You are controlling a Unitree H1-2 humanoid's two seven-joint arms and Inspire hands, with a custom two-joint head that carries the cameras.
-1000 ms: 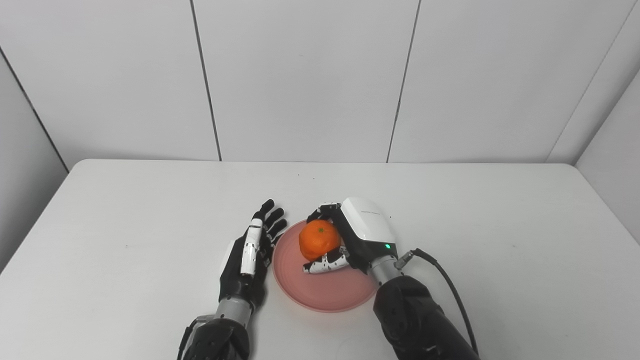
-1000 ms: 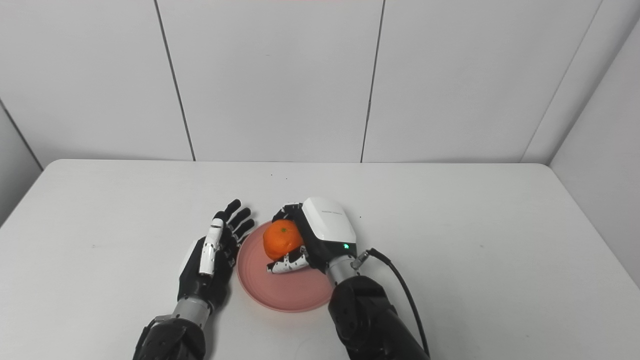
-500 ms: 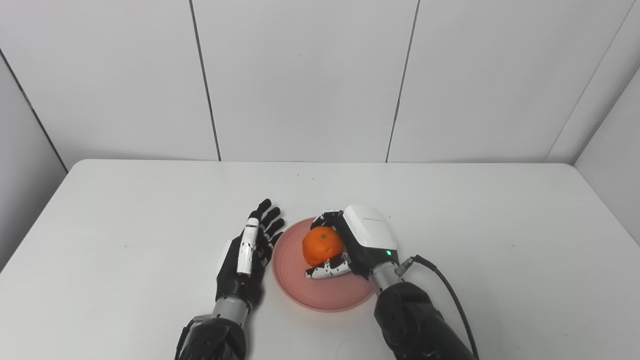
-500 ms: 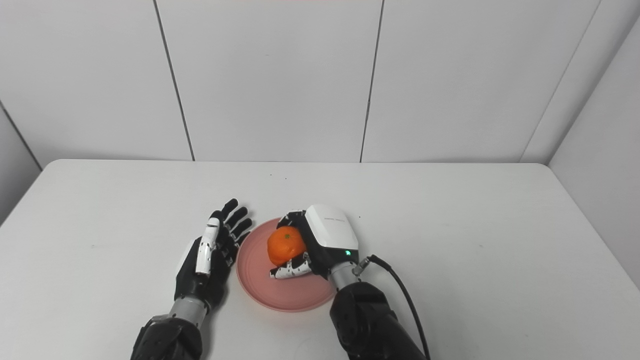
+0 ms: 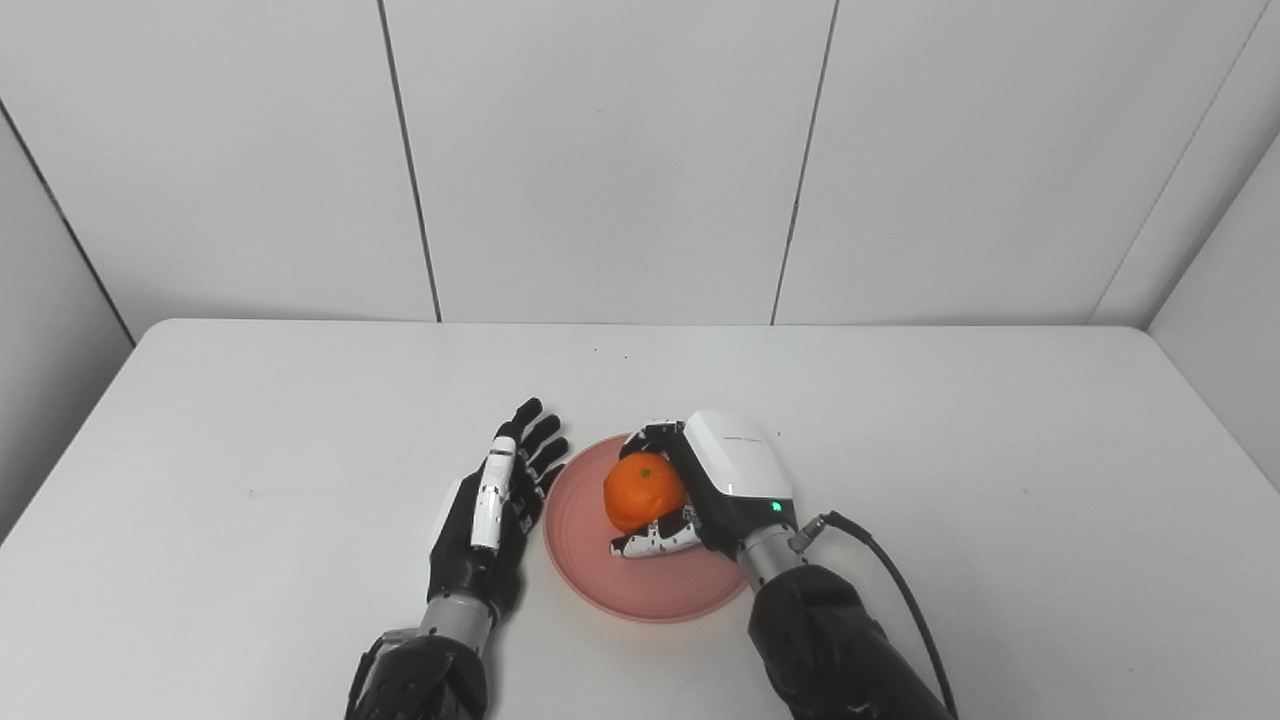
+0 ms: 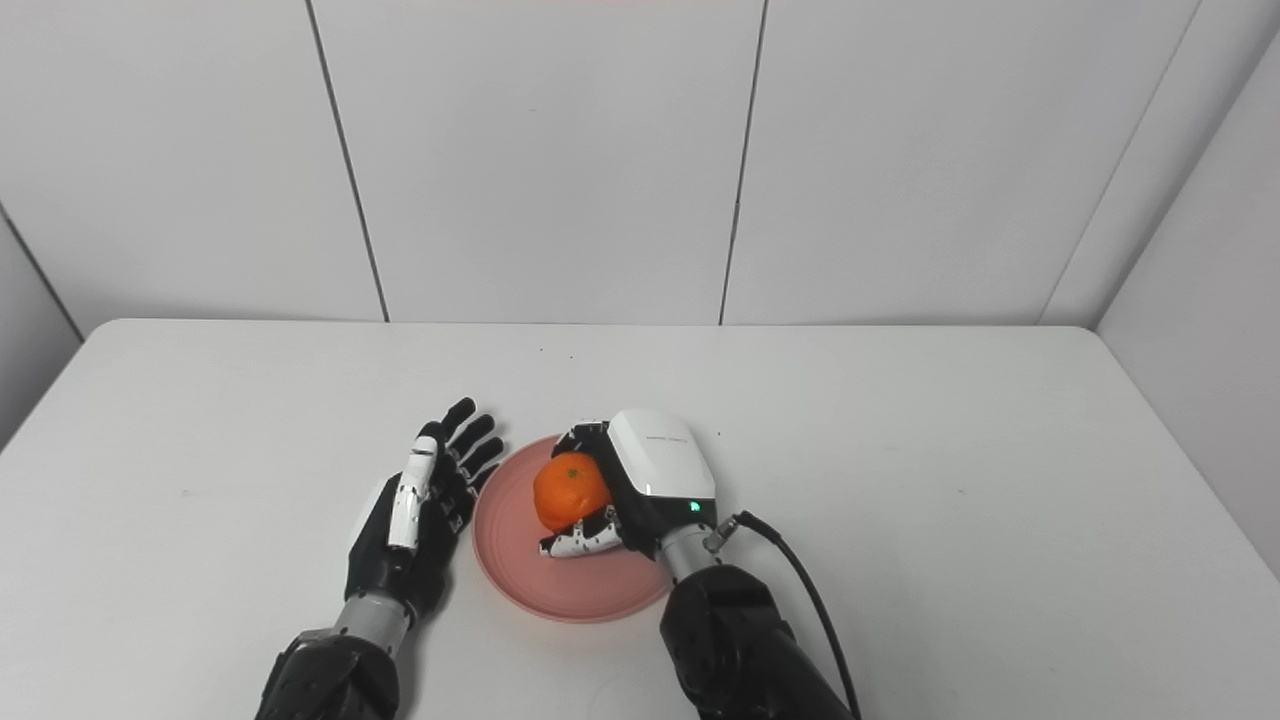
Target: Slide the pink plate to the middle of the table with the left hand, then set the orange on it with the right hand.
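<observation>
Since a second ago the right hand (image 5: pixel 725 480) has come down a little with the orange (image 5: pixel 644 491), and the left hand (image 5: pixel 492 510) has pulled back a bit from the pink plate (image 5: pixel 640 590). Almost nothing has changed in the last half second.

The right hand hides the far right part of the plate. You cannot see if the orange sits on the plate or hangs just over it. Both arms are cut off at the bottom edge.

The right hand's fingers (image 5: pixel 655 538) are curled around the orange, which is over the middle of the plate. The left hand holds nothing, and its fingers (image 5: pixel 540 440) are straight and a little spread, just beside the plate's left rim. It is hard to tell if they touch the rim.

The plate is near the middle of the white desk (image 5: pixel 1000 450). The desk has lots of bare room to the left, to the right and at the back. A black cable (image 5: pixel 890 560) runs from the right wrist.

There is one plate, one orange and two hands.
</observation>
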